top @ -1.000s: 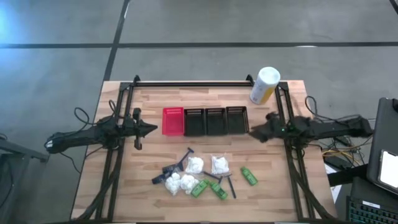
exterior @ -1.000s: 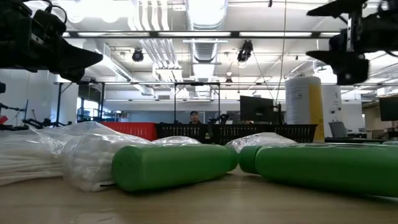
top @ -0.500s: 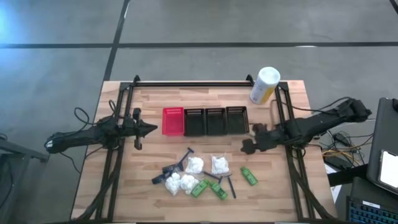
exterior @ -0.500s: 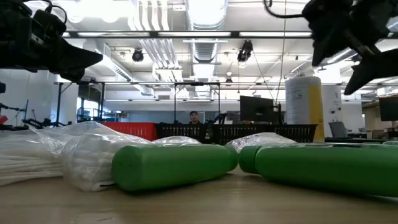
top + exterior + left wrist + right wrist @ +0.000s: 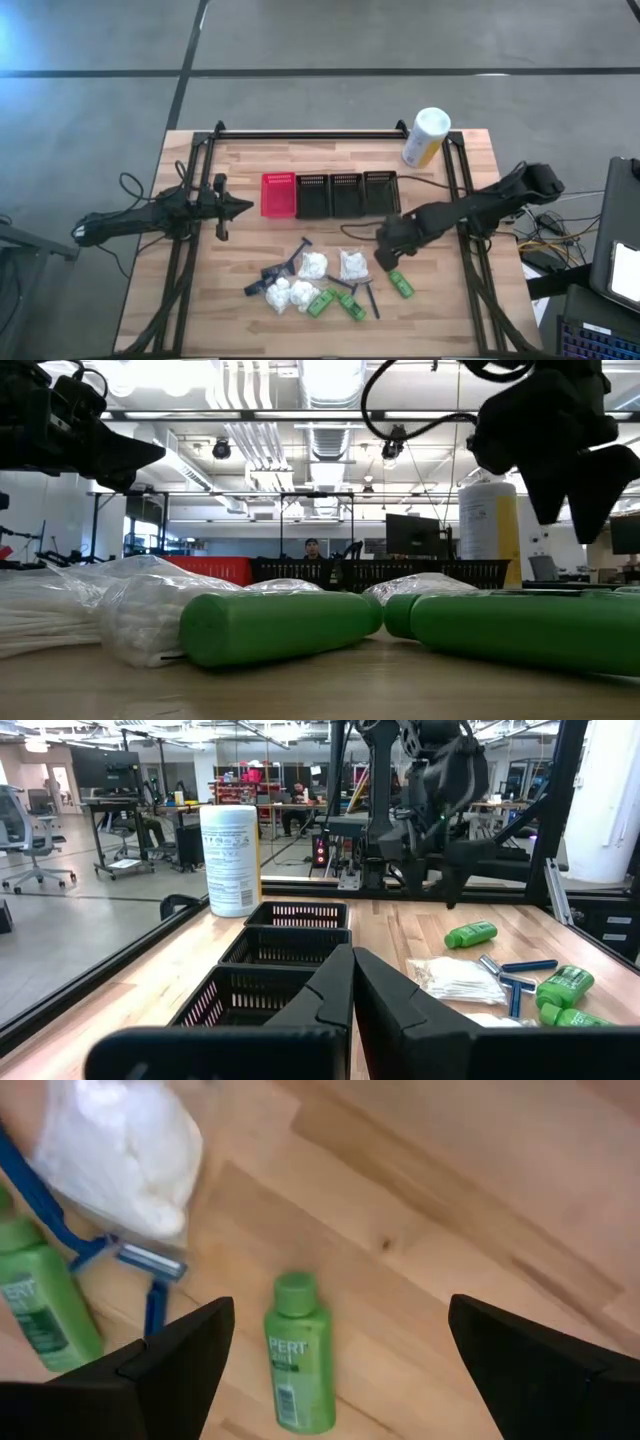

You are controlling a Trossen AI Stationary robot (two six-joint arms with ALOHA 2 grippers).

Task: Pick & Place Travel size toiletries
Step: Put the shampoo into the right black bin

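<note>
The right tool [image 5: 388,262] hung over the wooden tabletop [image 5: 450,320] with its fingers [image 5: 180,1355] spread wide and nothing between them. It was poised above a lone green bottle [image 5: 297,1355] that lay flat on the wood, apart from the rest of the pile; in the high view that bottle [image 5: 401,283] lay just beside the tool. The other toiletries lay in a loose cluster toward the front middle of the tabletop: white wrapped bundles [image 5: 353,265], more green bottles [image 5: 351,306] and dark razors [image 5: 372,298]. Behind them stood a row of baskets, one red [image 5: 277,195] and three black [image 5: 347,194], with a white-and-yellow canister [image 5: 425,138] near the far right corner. The left tool [image 5: 243,207] waited beside the red basket, its fingers [image 5: 330,995] pressed together and gripping nothing.
</note>
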